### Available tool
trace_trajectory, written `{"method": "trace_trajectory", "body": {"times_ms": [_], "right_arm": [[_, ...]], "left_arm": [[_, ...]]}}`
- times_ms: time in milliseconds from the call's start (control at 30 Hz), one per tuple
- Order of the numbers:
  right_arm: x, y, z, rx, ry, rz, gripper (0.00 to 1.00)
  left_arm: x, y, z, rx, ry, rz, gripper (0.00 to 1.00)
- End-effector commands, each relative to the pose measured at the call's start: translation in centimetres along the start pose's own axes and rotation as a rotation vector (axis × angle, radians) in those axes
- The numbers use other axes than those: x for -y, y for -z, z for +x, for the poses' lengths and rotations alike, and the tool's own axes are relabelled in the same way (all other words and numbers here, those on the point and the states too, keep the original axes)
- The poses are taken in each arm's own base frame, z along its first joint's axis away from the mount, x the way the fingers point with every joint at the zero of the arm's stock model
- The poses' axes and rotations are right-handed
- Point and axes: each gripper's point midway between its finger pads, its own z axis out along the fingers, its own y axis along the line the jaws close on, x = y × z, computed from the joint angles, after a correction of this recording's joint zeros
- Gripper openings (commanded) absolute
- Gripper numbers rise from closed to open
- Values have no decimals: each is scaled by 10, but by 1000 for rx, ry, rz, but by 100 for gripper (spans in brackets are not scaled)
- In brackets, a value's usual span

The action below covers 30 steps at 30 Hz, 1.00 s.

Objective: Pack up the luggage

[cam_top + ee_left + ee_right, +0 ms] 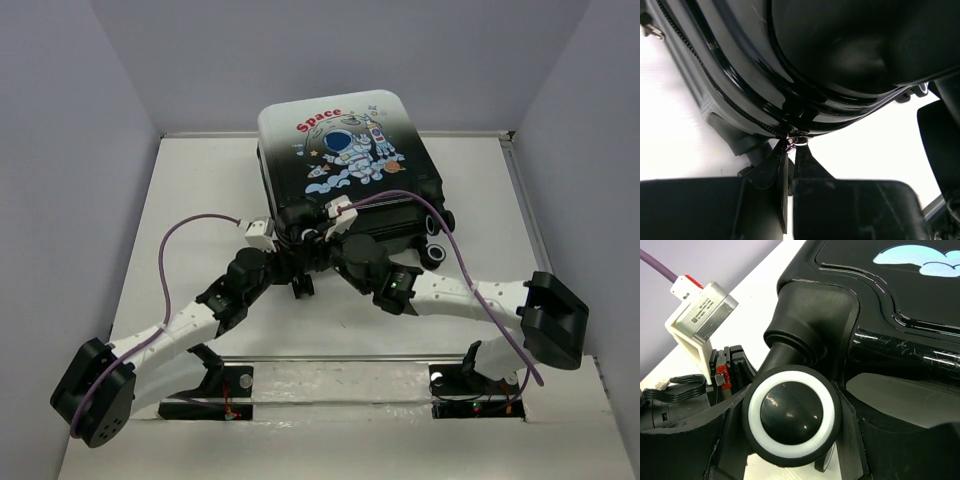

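Observation:
The luggage (350,165) lies flat and closed at the table's back middle, astronaut and red "Space" print facing up. My left gripper (298,272) is at its near edge. In the left wrist view the left gripper (792,146) is shut on the small metal zipper pull (801,141) at the zipper seam of the black shell (840,50). My right gripper (325,242) is beside it at the near left wheel. In the right wrist view the right gripper (792,400) has its fingers pressed on both sides of the black-and-white wheel (791,414).
The left arm's wrist camera (702,320) and its purple cable (190,228) are close to the right gripper. Another luggage wheel (436,252) sticks out at the near right. Grey walls (60,150) enclose the white table (190,180) on three sides.

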Motion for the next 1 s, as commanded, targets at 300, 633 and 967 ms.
{"method": "trace_trajectory", "body": {"times_ms": [300, 633, 967], "right_arm": [[20, 52, -31, 101, -69, 15, 7], [19, 70, -17, 39, -55, -35, 7], [-28, 51, 2, -45, -38, -170, 7]], "left_arm": [[-83, 29, -58, 228, 53, -430, 6], [-98, 28, -120, 365, 135, -522, 6], [-66, 60, -164, 443, 215, -413, 83]]}}
